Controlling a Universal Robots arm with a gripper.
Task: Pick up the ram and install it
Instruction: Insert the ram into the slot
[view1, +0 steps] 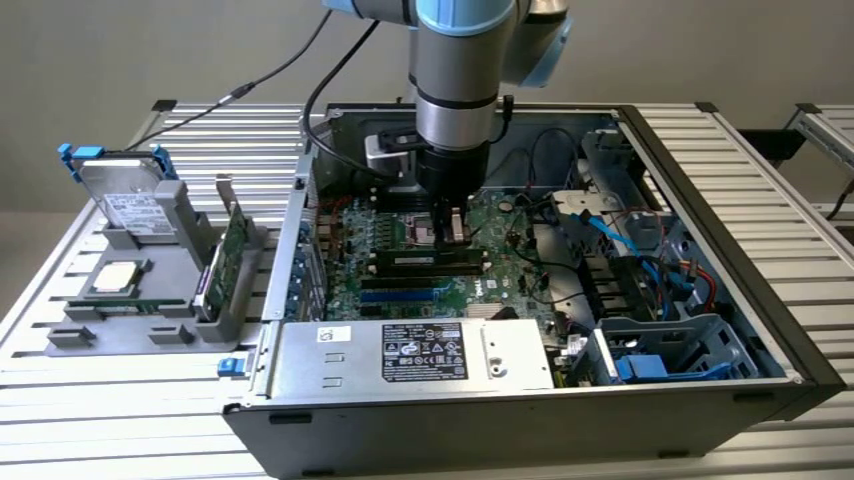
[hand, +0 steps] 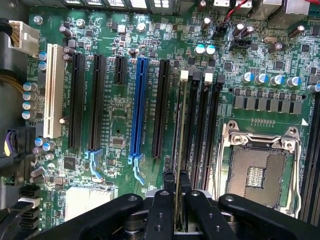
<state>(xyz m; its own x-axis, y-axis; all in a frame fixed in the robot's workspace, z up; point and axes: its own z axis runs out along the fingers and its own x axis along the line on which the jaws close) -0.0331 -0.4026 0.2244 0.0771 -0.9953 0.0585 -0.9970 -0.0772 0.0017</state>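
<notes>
The gripper (hand: 177, 176), fingers nearly closed, pinches the ram (hand: 180, 130) edge-on, lined up along the black memory slots (hand: 212, 120) on the motherboard (hand: 117, 112), beside the processor socket (hand: 257, 172), inside the open computer case (view1: 767, 330).

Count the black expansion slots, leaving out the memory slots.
4 black slots: two long ones side by side next to the white slot; a short one between them and the blue slot; one between the blue slot and the memory slots. None looks hidden.
</notes>
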